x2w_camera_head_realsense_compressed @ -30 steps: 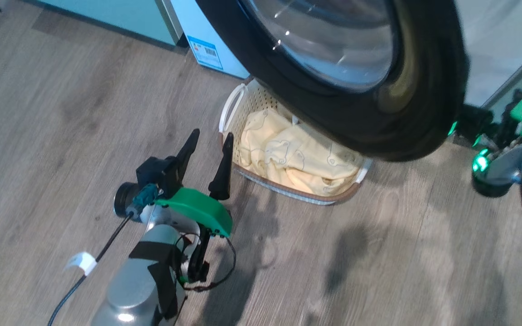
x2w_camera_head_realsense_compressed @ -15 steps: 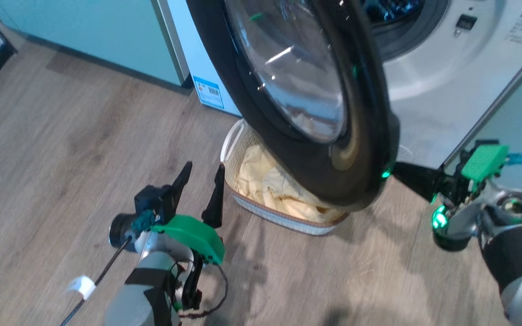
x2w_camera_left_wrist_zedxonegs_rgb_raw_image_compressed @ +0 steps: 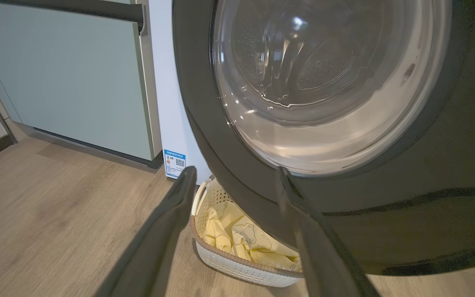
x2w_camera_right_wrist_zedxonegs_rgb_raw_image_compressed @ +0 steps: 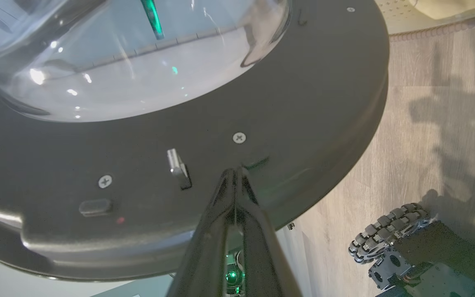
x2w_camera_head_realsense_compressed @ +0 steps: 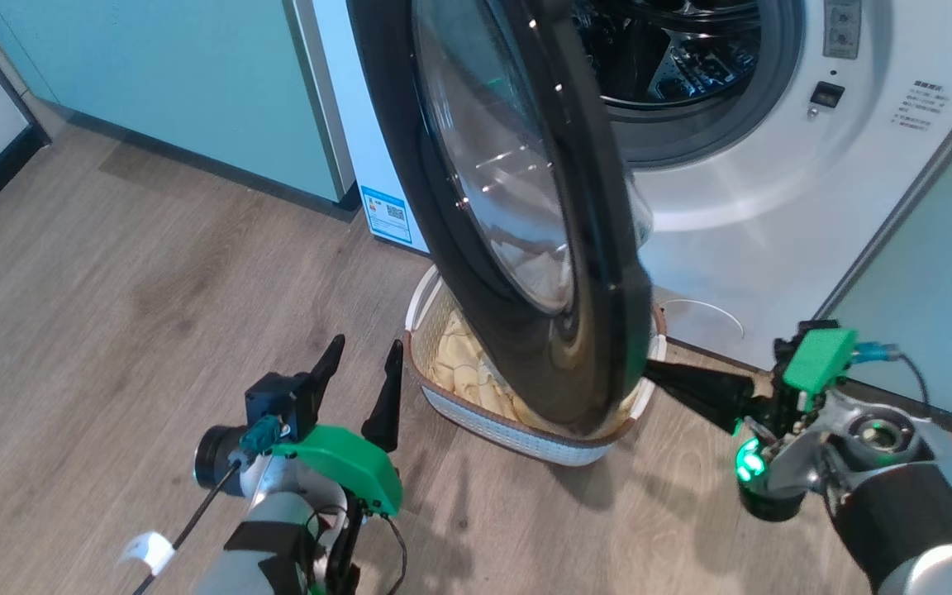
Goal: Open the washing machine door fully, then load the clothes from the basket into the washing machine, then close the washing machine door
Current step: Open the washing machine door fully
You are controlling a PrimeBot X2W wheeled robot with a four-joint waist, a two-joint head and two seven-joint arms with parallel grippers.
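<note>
The washing machine door point(x2w_camera_head_realsense_compressed: 525, 207) stands swung out, almost edge-on in the head view, with the steel drum point(x2w_camera_head_realsense_compressed: 674, 58) of the white washing machine point(x2w_camera_head_realsense_compressed: 773, 207) showing behind it. My right gripper point(x2w_camera_head_realsense_compressed: 649, 369) is shut, its tips point(x2w_camera_right_wrist_zedxonegs_rgb_raw_image_compressed: 234, 171) pressed on the door's dark inner face point(x2w_camera_right_wrist_zedxonegs_rgb_raw_image_compressed: 303, 103) beside the latch hook point(x2w_camera_right_wrist_zedxonegs_rgb_raw_image_compressed: 177, 167). The basket point(x2w_camera_head_realsense_compressed: 484, 417) sits on the floor under the door, holding pale yellow clothes point(x2w_camera_head_realsense_compressed: 459, 372). My left gripper point(x2w_camera_head_realsense_compressed: 360, 368) hangs open just left of the basket point(x2w_camera_left_wrist_zedxonegs_rgb_raw_image_compressed: 229, 264), holding nothing; the clothes point(x2w_camera_left_wrist_zedxonegs_rgb_raw_image_compressed: 237, 239) lie between its fingers in the left wrist view.
Pale-green cabinets point(x2w_camera_head_realsense_compressed: 154, 83) stand left of the machine, and another green panel point(x2w_camera_head_realsense_compressed: 939, 289) stands at its right. A blue sticker point(x2w_camera_head_realsense_compressed: 387, 213) marks the machine's lower left corner. My wheeled base point(x2w_camera_right_wrist_zedxonegs_rgb_raw_image_compressed: 390, 235) is on the wood floor near the door's edge.
The head camera has shifted. The door has swung further away from the machine's front, so the drum now shows. My right gripper followed the door's lower edge leftward.
</note>
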